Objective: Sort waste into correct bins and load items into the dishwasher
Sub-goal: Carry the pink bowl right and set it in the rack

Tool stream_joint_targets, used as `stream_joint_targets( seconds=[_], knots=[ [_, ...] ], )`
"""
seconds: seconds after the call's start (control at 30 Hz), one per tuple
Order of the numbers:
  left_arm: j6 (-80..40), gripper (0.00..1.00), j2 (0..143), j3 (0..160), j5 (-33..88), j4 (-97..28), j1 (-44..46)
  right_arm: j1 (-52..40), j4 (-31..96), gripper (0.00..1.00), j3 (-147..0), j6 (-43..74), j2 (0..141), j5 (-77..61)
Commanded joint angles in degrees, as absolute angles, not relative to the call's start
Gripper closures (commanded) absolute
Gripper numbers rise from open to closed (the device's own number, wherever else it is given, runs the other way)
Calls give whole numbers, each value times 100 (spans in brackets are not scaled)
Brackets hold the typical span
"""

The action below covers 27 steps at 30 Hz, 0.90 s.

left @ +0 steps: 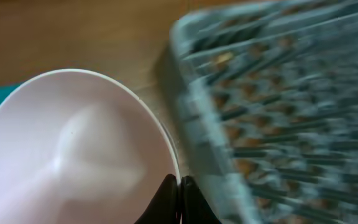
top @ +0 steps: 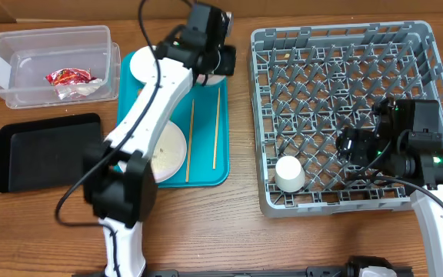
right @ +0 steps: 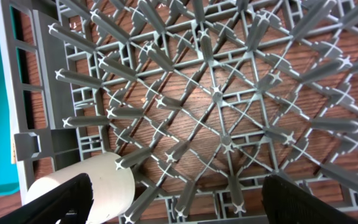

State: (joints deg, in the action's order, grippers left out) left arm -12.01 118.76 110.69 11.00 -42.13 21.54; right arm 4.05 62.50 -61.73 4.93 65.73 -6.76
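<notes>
At the lower right of the overhead frame, the right gripper (top: pixel 350 148) hangs over the dish rack (top: pixel 406 46) with its jaws spread wide and nothing between them. In its wrist view the black fingers (right: pixel 67 199) sit at the two bottom corners above the lattice floor. The small white cup (top: pixel 289 175) rests in the rack's lower left corner, just beside one of those fingers.

At mid-frame lies the teal tray (top: pixel 206 173). The round plate (top: pixel 168 150) sits on its lower left part, partly under the left arm, and two chopsticks (top: pixel 190 138) lie lengthwise to the plate's right. The black tray (top: pixel 48 150) is at the left edge.

Farther up, the clear tub (top: pixel 6 65) at upper left holds the red wrapper (top: pixel 68 75) and the tissue (top: pixel 89 87). A second bowl (top: pixel 141 65) stands at the teal tray's upper left corner. At top centre, the left gripper (left: pixel 180 183) has its fingertips pinched together on the rim of the pale-pink bowl (left: pixel 73 149), close to the rack's left wall.
</notes>
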Motion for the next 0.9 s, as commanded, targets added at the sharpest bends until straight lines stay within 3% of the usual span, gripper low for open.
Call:
stream_joint_targets(
  seconds=[0.0, 0.17, 0.37, 0.57, 0.87],
  knots=[
    [-1243, 96, 11428, 11238, 2390, -3970, 2281, 550, 6276, 10, -6348, 757, 6366, -314],
    [-1588, 96, 11382, 11238, 3087, -3122, 2567, 862, 6405, 10, -6455, 760, 6029, -193],
    [-2117, 96, 11555, 11236, 3111, -2156, 3096, 1520, 6580, 7, -6458, 862, 5625, -198],
    [-3489, 96, 11935, 11233, 3124, -910, 3667, 1863, 6696, 7, -6458, 928, 5527, -202],
    [-6195, 96, 13163, 11233, 3402, 1925, 4145, 1861, 6700, 7, -6458, 926, 5524, -220]
  ],
)
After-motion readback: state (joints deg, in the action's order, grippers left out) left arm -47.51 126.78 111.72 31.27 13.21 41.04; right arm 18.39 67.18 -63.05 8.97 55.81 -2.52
